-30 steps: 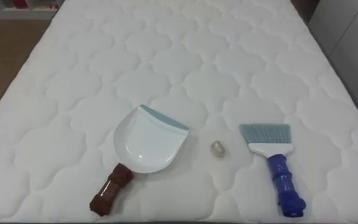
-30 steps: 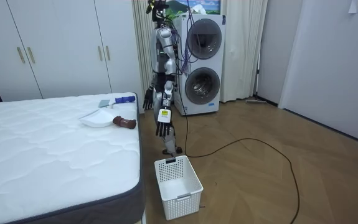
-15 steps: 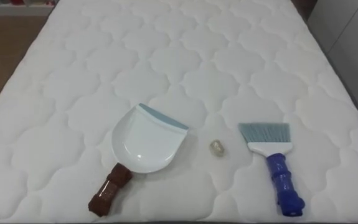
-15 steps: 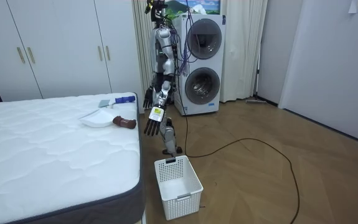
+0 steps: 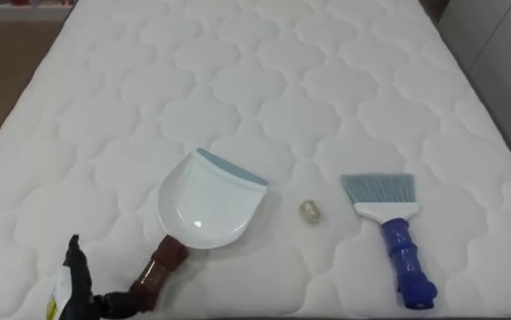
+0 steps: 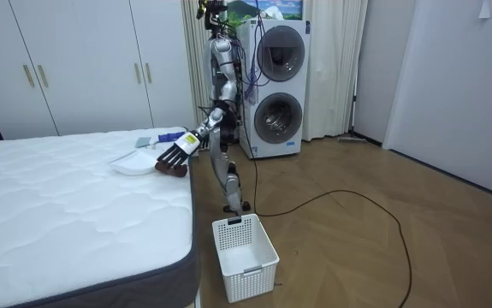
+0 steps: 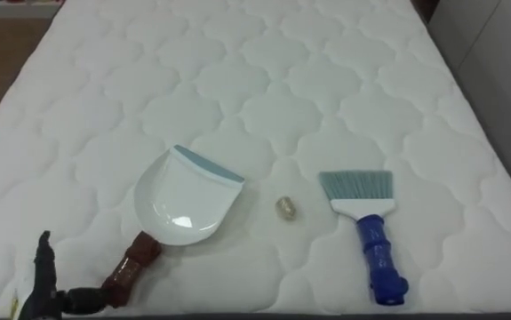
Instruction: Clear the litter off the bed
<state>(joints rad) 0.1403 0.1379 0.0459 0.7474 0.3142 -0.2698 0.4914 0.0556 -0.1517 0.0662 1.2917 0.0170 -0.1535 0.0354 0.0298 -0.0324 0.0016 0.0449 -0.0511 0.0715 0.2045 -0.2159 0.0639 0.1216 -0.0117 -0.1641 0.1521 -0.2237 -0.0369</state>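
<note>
Fingers spread straight, the left robot hand [image 5: 79,283] is just beside the dustpan [image 5: 209,201] handle; right of the dustpan on the bed [image 5: 264,80] lie a scrap [image 5: 310,211] and a brush [image 5: 390,227].

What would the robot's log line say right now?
left hand: open, near dustpan handle | dustpan, small pale scrap, blue-handled brush: lying on mattress

Bed [image 5: 264,53] w/ dustpan [image 5: 206,200], scrap [image 5: 309,211], brush [image 5: 395,233]

White bed [image 5: 282,71] quilted in a clover pattern; white dustpan [image 5: 203,204], grey-blue lip, brown handle; brush [image 5: 395,240] blue-handled, grey-blue bristles; black left hand [image 5: 79,280].
</note>
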